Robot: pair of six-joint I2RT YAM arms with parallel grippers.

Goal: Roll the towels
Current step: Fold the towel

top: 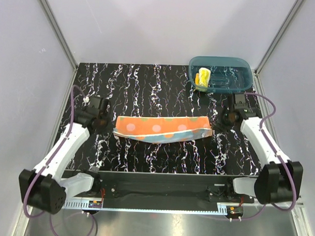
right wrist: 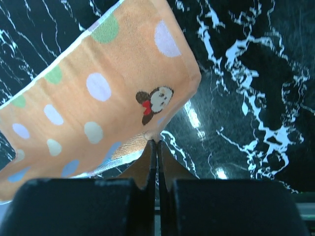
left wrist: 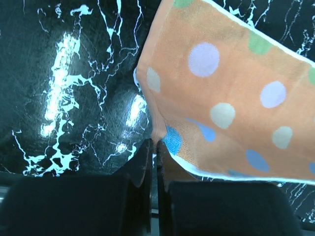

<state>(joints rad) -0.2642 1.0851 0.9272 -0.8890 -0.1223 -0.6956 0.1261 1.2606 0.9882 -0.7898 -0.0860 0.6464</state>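
Observation:
The orange polka-dot towel point(top: 162, 128) is folded into a long band stretched across the middle of the table, its near edge sagging. My left gripper point(top: 106, 120) is shut on its left end; in the left wrist view the jaws point(left wrist: 156, 142) pinch a small fold of the orange towel point(left wrist: 231, 93). My right gripper point(top: 223, 119) is shut on the right end; its tips point(right wrist: 157, 141) nip the orange towel point(right wrist: 98, 103) just below a small cartoon mouse print. The yellow towel point(top: 203, 77) lies bundled inside the tub.
A teal translucent tub point(top: 221, 60) stands at the back right corner of the black marbled table point(top: 148, 86). Grey walls with metal posts close in the sides and back. The arm bases sit at the near edge.

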